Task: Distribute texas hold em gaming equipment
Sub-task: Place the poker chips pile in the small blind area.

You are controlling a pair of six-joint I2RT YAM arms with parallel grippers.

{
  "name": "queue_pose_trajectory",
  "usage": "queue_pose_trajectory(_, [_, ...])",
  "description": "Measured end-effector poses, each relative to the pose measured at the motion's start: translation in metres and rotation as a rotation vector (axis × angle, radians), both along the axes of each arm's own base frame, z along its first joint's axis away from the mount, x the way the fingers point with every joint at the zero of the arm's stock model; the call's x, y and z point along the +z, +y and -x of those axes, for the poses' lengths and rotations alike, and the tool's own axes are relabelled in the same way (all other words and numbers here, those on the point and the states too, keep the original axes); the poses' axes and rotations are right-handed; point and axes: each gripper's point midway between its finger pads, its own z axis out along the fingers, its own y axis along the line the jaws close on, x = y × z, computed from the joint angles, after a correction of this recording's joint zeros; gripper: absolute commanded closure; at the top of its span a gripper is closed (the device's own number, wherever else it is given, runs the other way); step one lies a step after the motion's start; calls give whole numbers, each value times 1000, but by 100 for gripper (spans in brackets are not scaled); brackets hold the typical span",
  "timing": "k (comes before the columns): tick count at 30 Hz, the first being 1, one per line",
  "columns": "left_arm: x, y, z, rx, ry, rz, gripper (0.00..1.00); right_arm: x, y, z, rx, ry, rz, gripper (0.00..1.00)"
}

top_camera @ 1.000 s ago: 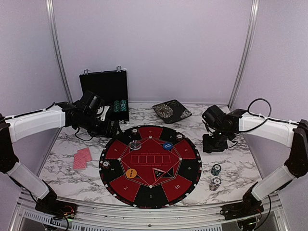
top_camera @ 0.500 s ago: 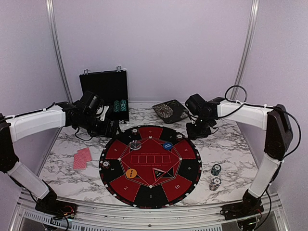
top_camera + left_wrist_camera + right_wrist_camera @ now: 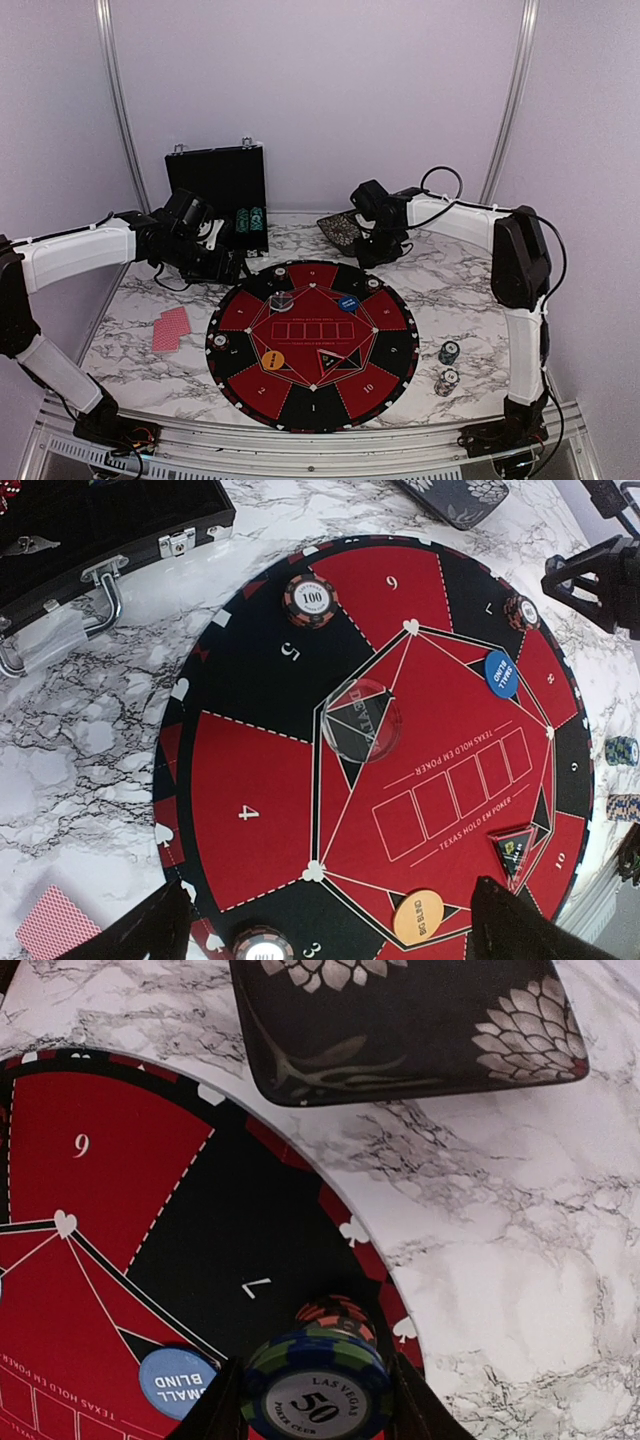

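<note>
My right gripper (image 3: 316, 1412) is shut on a blue-and-green "50" poker chip (image 3: 318, 1385), held just above a red-and-black chip (image 3: 335, 1312) lying on the mat's section 7. In the top view that gripper (image 3: 378, 254) hangs over the mat's far right rim. The left gripper (image 3: 330, 942) stands open and empty above the mat, near section 3. On the mat lie a "100" chip (image 3: 308, 598), a clear dealer button (image 3: 360, 720), a blue small-blind disc (image 3: 501, 673) and an orange big-blind disc (image 3: 418, 917). Red-backed cards (image 3: 171, 328) lie left of the mat.
The round red-and-black mat (image 3: 395, 345) fills the table's middle. A black hinged case (image 3: 218, 185) stands open at the back left with chips (image 3: 250, 220) in it. A dark patterned tray (image 3: 340, 230) lies behind the mat. Two small chip stacks (image 3: 448, 366) sit at the near right.
The right arm has swept leftward from the table's right side to the mat's far right rim, carrying the chip. The left arm has stayed where it was.
</note>
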Motion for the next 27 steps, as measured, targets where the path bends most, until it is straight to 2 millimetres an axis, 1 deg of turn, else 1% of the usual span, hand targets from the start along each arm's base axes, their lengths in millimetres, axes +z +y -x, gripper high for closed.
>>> queue_pose_trajectory(4, [0,0,0,0,1,2,1,-4,8,-12,26,-9,7,75])
queue_pose_trajectory(7, [0,0,0,0,2,4,1,-9,11,-16,43,-7,17,75])
queue_pose_trajectory(18, [-2,1,-1,3,9,2,1,-41,16,-22,93,33,58,75])
queue_pose_trajectory(27, [-3,3,-2,7,12,2,1,-50,16,-27,118,50,50,74])
